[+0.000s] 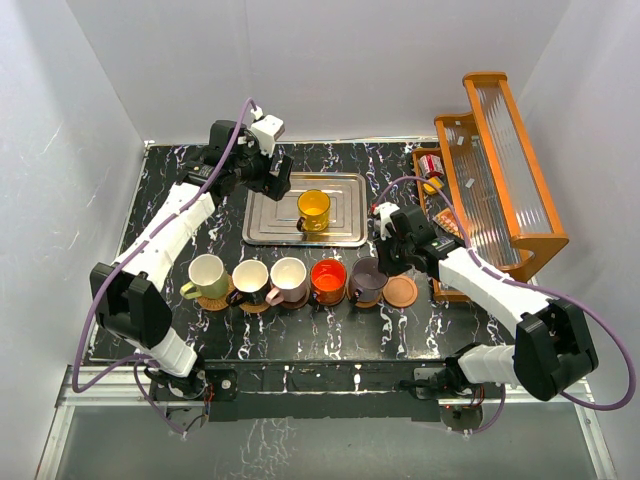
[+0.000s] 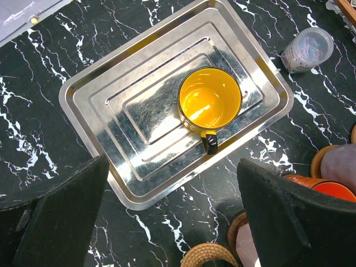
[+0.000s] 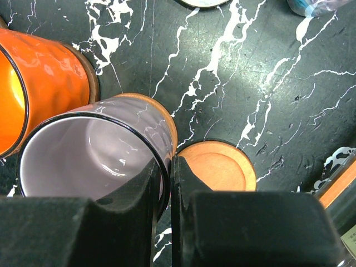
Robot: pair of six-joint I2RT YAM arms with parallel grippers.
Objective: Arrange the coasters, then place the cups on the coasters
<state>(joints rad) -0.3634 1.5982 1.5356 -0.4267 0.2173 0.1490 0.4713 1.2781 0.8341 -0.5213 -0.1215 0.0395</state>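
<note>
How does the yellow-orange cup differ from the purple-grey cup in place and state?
The yellow-orange cup stands on the steel tray; the purple-grey cup stands on a coaster in the row. The right gripper is shut on the purple-grey cup's wall; the yellow-orange cup is free, and the left gripper is open, apart from it. Both are upright and empty.

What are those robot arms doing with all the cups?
The right arm's fingers pinch the rim of the purple-grey cup, which stands on a coaster. The left arm's fingers are wide open above the yellow cup on the steel tray. One bare coaster lies beside the purple-grey cup, probably for the yellow one.
</note>
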